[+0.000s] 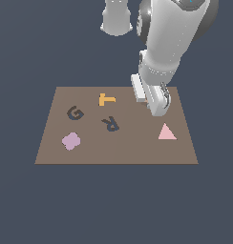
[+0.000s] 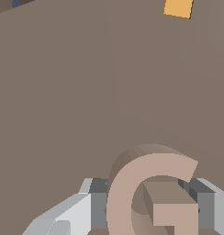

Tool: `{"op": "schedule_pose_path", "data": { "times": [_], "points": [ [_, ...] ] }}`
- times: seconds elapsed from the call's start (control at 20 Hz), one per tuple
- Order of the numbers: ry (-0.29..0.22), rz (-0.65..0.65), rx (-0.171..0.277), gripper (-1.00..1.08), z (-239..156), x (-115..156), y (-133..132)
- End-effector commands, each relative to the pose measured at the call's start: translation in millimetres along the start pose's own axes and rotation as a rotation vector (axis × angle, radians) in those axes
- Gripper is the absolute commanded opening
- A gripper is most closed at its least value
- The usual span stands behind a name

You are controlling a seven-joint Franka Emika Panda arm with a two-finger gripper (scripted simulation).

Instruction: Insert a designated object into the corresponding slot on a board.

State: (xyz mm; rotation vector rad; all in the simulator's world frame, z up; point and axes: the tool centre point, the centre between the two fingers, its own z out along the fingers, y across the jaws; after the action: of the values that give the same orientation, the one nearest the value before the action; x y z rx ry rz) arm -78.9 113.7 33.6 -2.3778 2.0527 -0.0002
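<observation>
A small tan-peach letter G piece [image 2: 150, 193] fills the near part of the wrist view, its curved ring and inner bar seen close up, lying over the flat brown board [image 2: 86, 92]. Grey and white gripper fingers [image 2: 98, 206] sit against the piece on both of its sides, so the gripper [image 2: 150, 206] is clamped around the G. In the exterior view the G itself is hidden behind the gripper [image 1: 156, 102], which hangs low over the far part of the board [image 1: 137, 152], toward the exterior view's right, at the end of a large white and grey robot arm [image 1: 171, 43] that comes down from above. Whether the piece touches the board surface cannot be told. The dark grey G-shaped slot [image 1: 75, 113] lies well apart from the gripper, near the board's edge on the exterior view's left. Between the slot and the gripper, along the far side of the board, sits an orange letter T [image 1: 107, 99]; a corner of that orange T [image 2: 178, 8] also shows in the wrist view. Near the middle of the board is a dark R-shaped recess [image 1: 110, 124]. A lilac blob shape [image 1: 70, 141] lies just nearer than the G slot. A pink triangle [image 1: 166, 132] rests on the board just nearer than the gripper. The board lies on a plain dark blue-grey ground [image 1: 113, 205].
</observation>
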Motion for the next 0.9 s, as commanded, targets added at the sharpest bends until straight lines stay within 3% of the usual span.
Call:
{"op": "schedule_pose_path", "data": {
  "times": [0.0,0.4,0.85],
  "points": [
    [0.0,0.005,-0.001,-1.0,0.2,1.3,-0.5],
    [0.0,0.136,0.0,-1.0,-0.9,35.1,-18.8],
    [0.0,0.506,0.0,-1.0,-4.0,139.6,-44.2]
  ]
}}
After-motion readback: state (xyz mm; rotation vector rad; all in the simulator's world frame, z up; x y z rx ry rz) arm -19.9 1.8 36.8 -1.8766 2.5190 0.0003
